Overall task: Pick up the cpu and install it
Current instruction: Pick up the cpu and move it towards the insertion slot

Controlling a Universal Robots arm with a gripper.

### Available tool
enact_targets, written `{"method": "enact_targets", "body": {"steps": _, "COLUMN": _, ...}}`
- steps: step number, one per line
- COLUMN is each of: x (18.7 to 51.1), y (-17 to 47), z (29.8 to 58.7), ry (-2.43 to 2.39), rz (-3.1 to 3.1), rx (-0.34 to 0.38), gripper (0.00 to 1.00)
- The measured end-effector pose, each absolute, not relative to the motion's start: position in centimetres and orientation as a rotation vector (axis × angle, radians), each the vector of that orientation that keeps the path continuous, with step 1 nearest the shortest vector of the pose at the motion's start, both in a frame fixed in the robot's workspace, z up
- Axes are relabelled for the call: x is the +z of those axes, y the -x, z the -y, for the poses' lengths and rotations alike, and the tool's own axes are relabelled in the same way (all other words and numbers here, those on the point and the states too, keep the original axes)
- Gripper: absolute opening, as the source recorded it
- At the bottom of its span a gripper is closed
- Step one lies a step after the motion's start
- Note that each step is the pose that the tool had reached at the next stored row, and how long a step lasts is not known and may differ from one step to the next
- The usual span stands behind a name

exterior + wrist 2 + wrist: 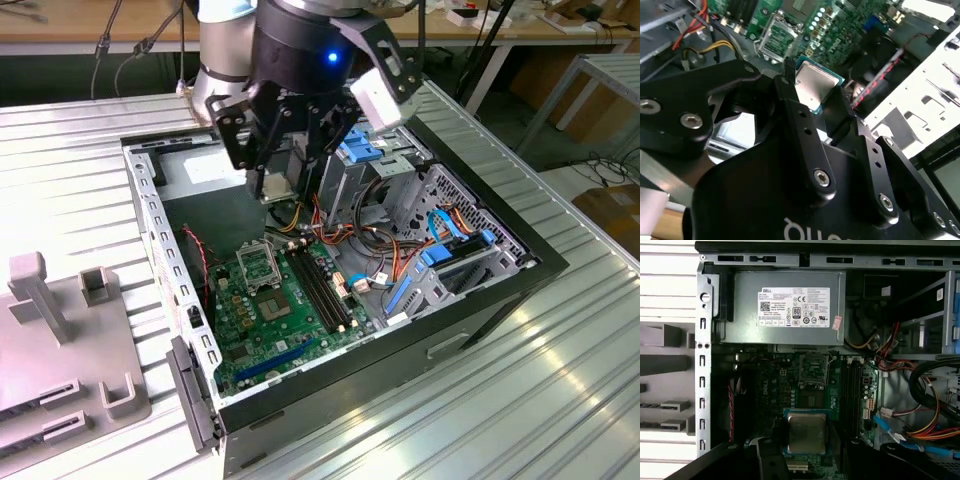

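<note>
Step in hand: we judge we are carrying the cpu (814,89) over the open case (150,215), above the motherboard (262,318).
Doing it well: we would keep the chip level, square its edges to the socket (814,371), and come straight down, so nothing scrapes the contacts; no pressing until it sits flat.
Cpu place: clear of the board, aloft near the case's power-supply (785,307) end; in both wrist views its grey top faces the camera.
Socket: frame open, bare, near the board's middle.
Jaws: the gripper (815,100) is closed to about the chip's width, one finger (790,87) on each opposite edge, gripping the cpu and nothing else.
</note>
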State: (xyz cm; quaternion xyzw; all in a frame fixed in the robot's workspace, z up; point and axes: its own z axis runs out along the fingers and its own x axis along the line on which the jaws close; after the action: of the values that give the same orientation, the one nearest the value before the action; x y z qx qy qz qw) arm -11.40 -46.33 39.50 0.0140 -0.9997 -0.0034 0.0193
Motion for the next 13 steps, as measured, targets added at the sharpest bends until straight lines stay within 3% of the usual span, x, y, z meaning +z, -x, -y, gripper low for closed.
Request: {"method": "enact_targets", "body": {"steps": 13, "x": 39.5, "y": 6.3, "z": 46.3, "ry": -0.043, "rz": 3.103, "rx": -0.01, "gripper": 0.47}}
